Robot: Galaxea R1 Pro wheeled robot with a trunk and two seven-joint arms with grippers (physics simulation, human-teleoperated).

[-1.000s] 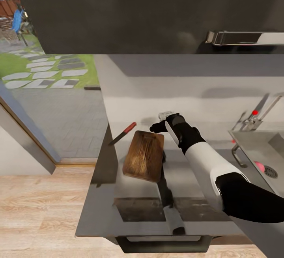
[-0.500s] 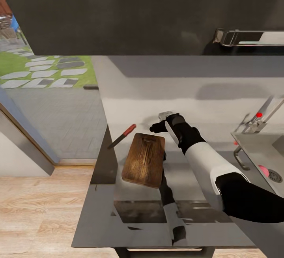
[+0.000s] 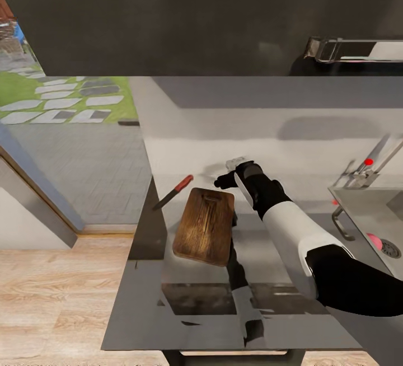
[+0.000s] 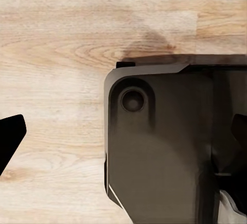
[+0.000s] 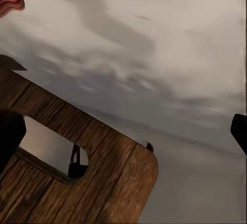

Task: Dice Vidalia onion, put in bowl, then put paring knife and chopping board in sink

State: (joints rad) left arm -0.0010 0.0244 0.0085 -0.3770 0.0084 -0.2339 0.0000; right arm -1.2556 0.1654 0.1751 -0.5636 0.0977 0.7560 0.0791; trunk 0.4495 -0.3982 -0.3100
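My right tool (image 3: 224, 180) hovers just past the chopping board's (image 3: 205, 225) handle end, fingers spread wide with nothing between them. My left tool's fingers (image 4: 11, 136) also sit wide apart over wood floor (image 4: 51, 54). The board lies on the table (image 3: 145, 299); the red-handled paring knife (image 3: 172, 191) rests beside its left edge. A pinkish round object (image 3: 374, 241), possibly the onion, lies in the sink (image 3: 364, 209).

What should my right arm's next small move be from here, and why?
Probably ease the right gripper down, left and slightly back onto the handle end of the chopping board. Its fingers look spread in the right wrist view, with the board's cut-out handle just below them. The paring knife lies apart, on the counter.
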